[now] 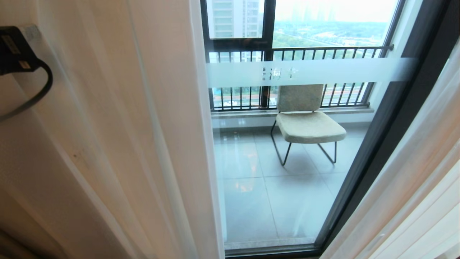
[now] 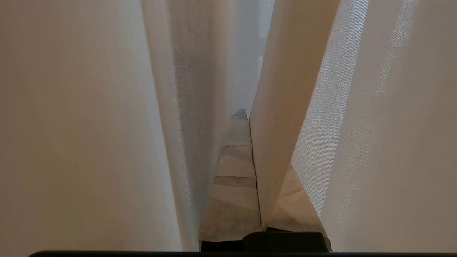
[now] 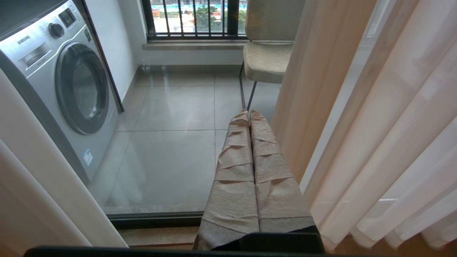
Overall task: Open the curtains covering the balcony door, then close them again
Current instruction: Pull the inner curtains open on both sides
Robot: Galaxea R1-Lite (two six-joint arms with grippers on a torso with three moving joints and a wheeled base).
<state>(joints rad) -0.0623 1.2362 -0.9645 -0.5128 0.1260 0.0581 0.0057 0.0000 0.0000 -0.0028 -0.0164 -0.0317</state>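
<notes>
The curtains hang parted to either side of the balcony door, leaving its glass bare. A fold of sheer curtain runs between the taped fingers of the left gripper, which pinch it. The right gripper hangs beside the right-hand drape, jaws pressed together, holding nothing.

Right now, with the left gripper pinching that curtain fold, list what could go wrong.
1. The left gripper is shut on a thin fold of the sheer curtain; a hard pull could snag or tear the fabric, or the fold could slip out.
2. The balcony door glass stands close behind the curtain, so a forward swing might strike it.
3. The right gripper, shut and empty, sits beside the right-hand curtain and could catch its folds.
</notes>
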